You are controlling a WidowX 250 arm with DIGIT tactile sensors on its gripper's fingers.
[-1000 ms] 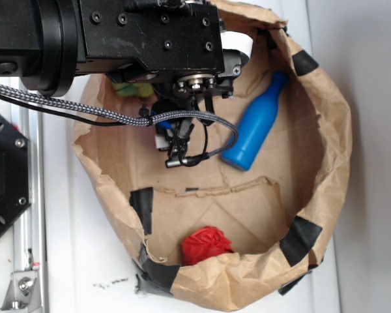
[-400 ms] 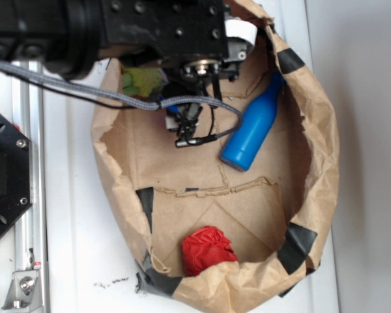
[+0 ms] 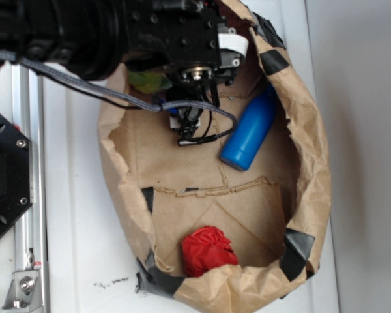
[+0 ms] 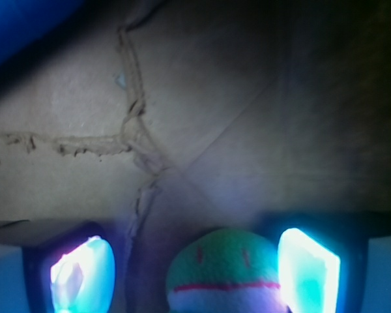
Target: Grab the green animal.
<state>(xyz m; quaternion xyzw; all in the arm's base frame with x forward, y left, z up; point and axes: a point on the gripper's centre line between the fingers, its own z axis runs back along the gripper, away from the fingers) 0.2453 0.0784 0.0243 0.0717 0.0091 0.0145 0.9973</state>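
Lime-green plush sits off-centre, towards the right-hand pad, between the two fingers of the pincer (image 4: 194, 274) in the wrist view: the green animal (image 4: 223, 274), with its red stitched mouth and cream lower face, sits in the gap low in the frame. The pincer is spread wide, gripping nothing yet; the right-hand pad (image 4: 307, 268) looks to be touching or just beside the toy's flank, while the left-hand pad (image 4: 81, 274) stands apart from it with bare paper between.

From the exterior view, the arm reaches into the far end of the brown paper bag (image 3: 313, 163), and only a sliver of the toy (image 3: 146, 81) peeps out beside the wrist. The blue bottle (image 3: 249, 132) lies off to one side of the pincer, near but clear of the fingers, and the red ball of cloth (image 3: 208, 250) rests well away at the opposite end of the bag.

The step in hand appears to be the final settling before closing. To do it well, the pincer would want nudging sideways so the toy is centred instead of crowding one pad, then lowered until the pads flank the thick of the body and not just the crown. Soft plush will squash, so the jaws need to close firmly. The bag floor is creased and may drag.
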